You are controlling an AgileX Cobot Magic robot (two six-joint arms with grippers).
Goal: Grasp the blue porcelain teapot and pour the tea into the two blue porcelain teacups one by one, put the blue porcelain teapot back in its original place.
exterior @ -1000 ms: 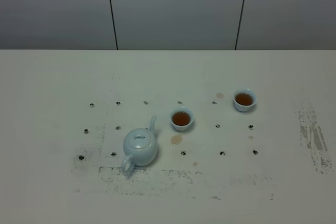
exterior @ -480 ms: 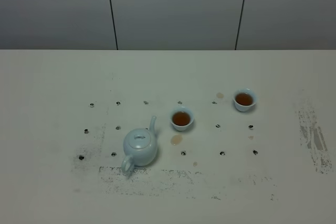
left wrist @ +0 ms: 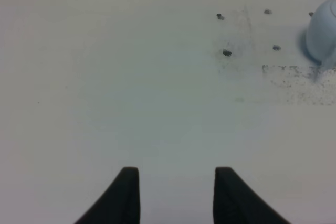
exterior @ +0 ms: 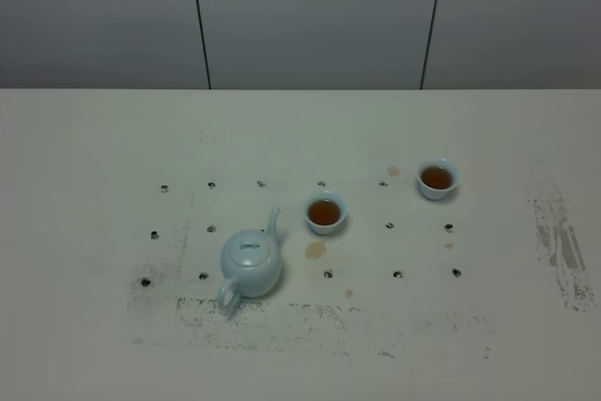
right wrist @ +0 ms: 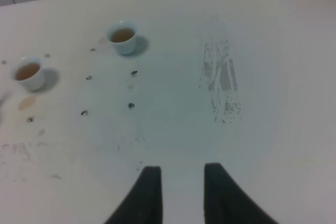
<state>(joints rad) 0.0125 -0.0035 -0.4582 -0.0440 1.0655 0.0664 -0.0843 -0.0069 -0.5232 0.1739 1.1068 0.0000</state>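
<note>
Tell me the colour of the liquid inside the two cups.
Amber brown in both cups; the exterior high view shows it best.

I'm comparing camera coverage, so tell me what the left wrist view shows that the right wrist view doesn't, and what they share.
Only the left wrist view shows the left gripper, open over bare table, and, at the frame's edge, part of the round pale-blue porcelain teapot.

Only the right wrist view shows the right gripper, also open and empty, the two small pale-blue handleless teacups, both holding brown tea, a brownish spill stain near one cup, and a grey scuffed patch.

Both show the white tabletop with small dark dots.
</note>
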